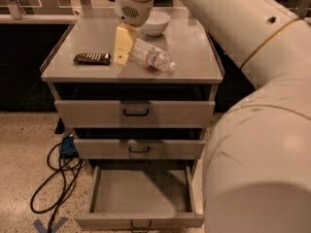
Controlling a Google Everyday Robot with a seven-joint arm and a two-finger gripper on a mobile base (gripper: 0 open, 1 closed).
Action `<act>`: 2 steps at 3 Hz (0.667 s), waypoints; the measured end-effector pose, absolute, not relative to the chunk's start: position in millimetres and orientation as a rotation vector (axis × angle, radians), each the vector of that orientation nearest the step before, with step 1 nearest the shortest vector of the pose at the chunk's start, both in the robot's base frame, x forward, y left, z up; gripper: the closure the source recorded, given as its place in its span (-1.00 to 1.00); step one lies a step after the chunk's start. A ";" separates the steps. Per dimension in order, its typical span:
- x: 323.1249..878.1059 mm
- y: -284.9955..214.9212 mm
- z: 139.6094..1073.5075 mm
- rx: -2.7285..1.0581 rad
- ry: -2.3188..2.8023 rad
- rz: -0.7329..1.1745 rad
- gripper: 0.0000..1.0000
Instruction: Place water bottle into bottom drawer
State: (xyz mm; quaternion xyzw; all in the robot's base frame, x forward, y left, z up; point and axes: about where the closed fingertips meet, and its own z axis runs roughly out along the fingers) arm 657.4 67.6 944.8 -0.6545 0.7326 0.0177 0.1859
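— Jaws holding anything?
— No, nothing. Nearest, the bottom drawer (141, 191) stands pulled out, ready to receive. Beyond, on the counter (194, 47), the water bottle (151, 56) lies on its side. The gripper (120, 57) hangs just beside its base end, likely lining up a grasp.

— What's crowding my claw (122, 52)?
— It hangs over the desk (194, 62). I see the water bottle (153, 57) just beside it on the right, the snack bar (92, 58) near on the left and the white bowl (156, 22) close behind.
— Any open lane?
— The desk's front edge and right side are bare. Below, the bottom drawer (141, 195) stands pulled out, open from above. The two upper drawers (136, 113) sit shut. My arm (257, 130) blocks the right.
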 end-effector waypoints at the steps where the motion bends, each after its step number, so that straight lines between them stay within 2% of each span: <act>1: 657.5 66.7 944.0 -1.843 2.064 0.049 -1.00; 2: 660.4 36.5 952.7 -1.731 2.075 0.024 -1.00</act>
